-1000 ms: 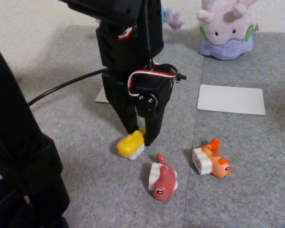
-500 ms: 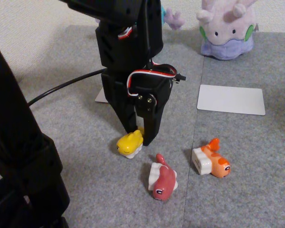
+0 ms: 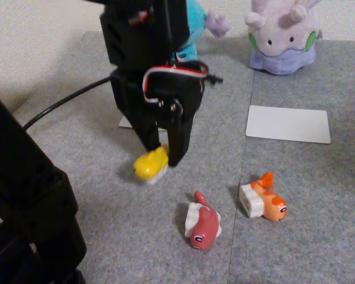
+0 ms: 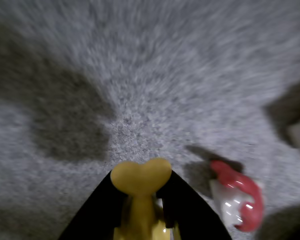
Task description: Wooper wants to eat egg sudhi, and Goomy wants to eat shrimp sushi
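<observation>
**Carrying the egg piece to the blue plush**

Farthest left in the fixed view, my claw (image 3: pixel 161 158) is closed on the yellow egg sushi (image 3: pixel 149 165), with both fingers pinching its tail end while the body sticks out toward the left. It looks to be just off the grey carpet (image 3: pixel 94 195), though I can't be sure. The wrist view shows the same hold, the yellow tail fin (image 4: pixel 141 176) poking out between my two dark fingers.

Above and behind my arm, a bit of the blue plush (image 3: pixel 189 26) peeks out, with one purple gill beside it. That is where this piece should go, I judge, so the step is a lift and carry to the back. A white card (image 3: pixel 127 122) lies partly hidden behind my claw and may be the spot to set the piece on.

The grip is only on the narrow tail, so I should move slowly and keep the pinch firm, otherwise the glossy toy may swivel or slip.

Further right lie the red sushi (image 3: pixel 203 225) and the orange shrimp sushi (image 3: pixel 264 201), well clear of my route. The lavender plush (image 3: pixel 282 35) sits at the back right, with another white card (image 3: pixel 288 123) in front of it.
</observation>
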`<state>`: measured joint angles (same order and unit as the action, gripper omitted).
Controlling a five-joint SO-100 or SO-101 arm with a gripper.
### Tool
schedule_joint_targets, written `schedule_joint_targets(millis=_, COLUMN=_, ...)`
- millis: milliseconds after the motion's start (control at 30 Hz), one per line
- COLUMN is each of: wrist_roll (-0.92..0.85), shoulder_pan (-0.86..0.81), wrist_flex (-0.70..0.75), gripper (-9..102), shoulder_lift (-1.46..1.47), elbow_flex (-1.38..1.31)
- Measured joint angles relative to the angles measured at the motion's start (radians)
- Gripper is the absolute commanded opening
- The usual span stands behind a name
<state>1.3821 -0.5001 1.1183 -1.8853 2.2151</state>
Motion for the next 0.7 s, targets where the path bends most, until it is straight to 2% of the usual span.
schedule_joint_targets(millis=200, wrist_roll=0.012, shoulder_pan=0.003, wrist_flex=0.005, gripper=0, shoulder_lift=-0.133, elbow_flex=0.0)
schedule_joint_targets(millis=300, wrist_roll=0.018, shoulder_pan=0.061, wrist_flex=0.009, gripper=0, shoulder_lift=-0.141, elbow_flex=-0.031)
schedule_joint_targets(millis=500, wrist_roll=0.063, shoulder_pan=0.158, wrist_flex=0.038, gripper=1, shoulder_lift=-0.133, elbow_flex=-0.204)
schedule_joint_targets(millis=700, wrist_roll=0.081, shoulder_pan=0.222, wrist_flex=0.061, gripper=1, shoulder_lift=0.003, elbow_flex=-0.407)
